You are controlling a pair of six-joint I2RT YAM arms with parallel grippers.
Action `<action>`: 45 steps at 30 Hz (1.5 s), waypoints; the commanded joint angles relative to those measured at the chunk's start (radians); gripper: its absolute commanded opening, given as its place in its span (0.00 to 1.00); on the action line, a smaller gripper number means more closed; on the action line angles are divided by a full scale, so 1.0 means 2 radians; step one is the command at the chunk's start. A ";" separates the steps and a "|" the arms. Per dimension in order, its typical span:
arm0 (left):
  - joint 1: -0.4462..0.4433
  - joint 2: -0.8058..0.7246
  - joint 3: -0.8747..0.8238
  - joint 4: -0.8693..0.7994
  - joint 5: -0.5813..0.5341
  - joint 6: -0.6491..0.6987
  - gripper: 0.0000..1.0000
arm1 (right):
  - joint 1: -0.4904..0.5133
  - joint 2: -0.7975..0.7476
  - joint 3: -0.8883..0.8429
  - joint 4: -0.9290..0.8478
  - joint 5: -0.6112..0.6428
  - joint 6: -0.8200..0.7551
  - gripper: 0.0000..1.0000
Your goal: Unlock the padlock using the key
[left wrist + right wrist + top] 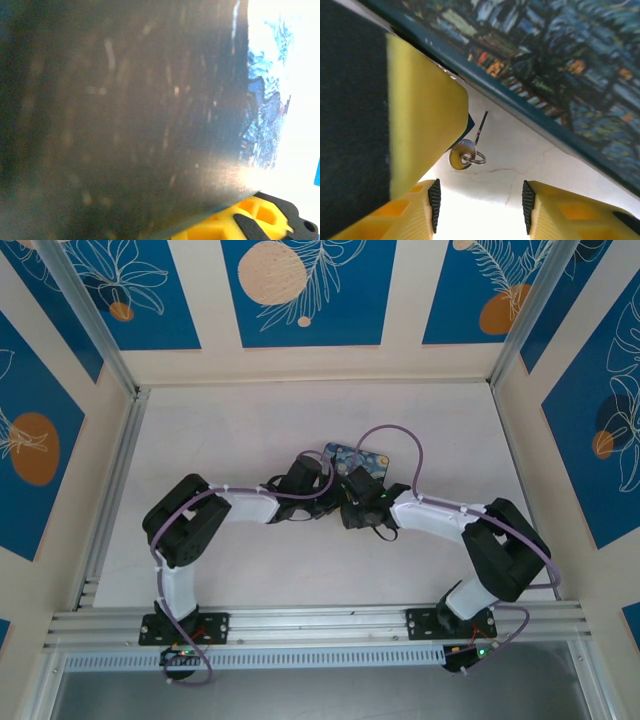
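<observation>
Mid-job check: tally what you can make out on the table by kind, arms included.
Arms: 2 (left, right)
Box: 1
Key: 1
Total: 4

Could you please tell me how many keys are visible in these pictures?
1. The key, with a small ring through its round head, sits beside a large yellow pad, near the edge of the printed box. More could be hidden under the box.
</observation>
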 commanded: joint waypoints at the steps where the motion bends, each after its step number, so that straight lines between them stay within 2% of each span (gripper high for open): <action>1: 0.002 -0.008 0.003 -0.034 0.030 -0.010 0.00 | 0.006 0.014 0.020 0.007 0.035 -0.002 0.45; 9: 0.002 -0.008 -0.001 -0.028 0.034 -0.013 0.00 | 0.010 0.031 0.038 0.017 0.045 0.007 0.39; 17: 0.002 -0.008 -0.005 -0.015 0.038 -0.021 0.00 | 0.018 0.032 0.048 0.027 0.055 0.013 0.39; 25: 0.002 -0.002 -0.016 0.033 0.055 -0.058 0.00 | 0.037 0.004 -0.004 0.107 0.111 0.012 0.39; 32: 0.002 0.000 -0.014 0.040 0.062 -0.068 0.00 | 0.035 -0.013 -0.036 0.162 0.117 0.008 0.37; 40: 0.002 -0.002 -0.014 0.031 0.060 -0.064 0.00 | 0.031 -0.002 -0.026 0.158 0.112 0.006 0.28; 45: 0.002 0.001 -0.015 0.028 0.059 -0.063 0.00 | 0.026 -0.007 -0.024 0.154 0.099 0.005 0.17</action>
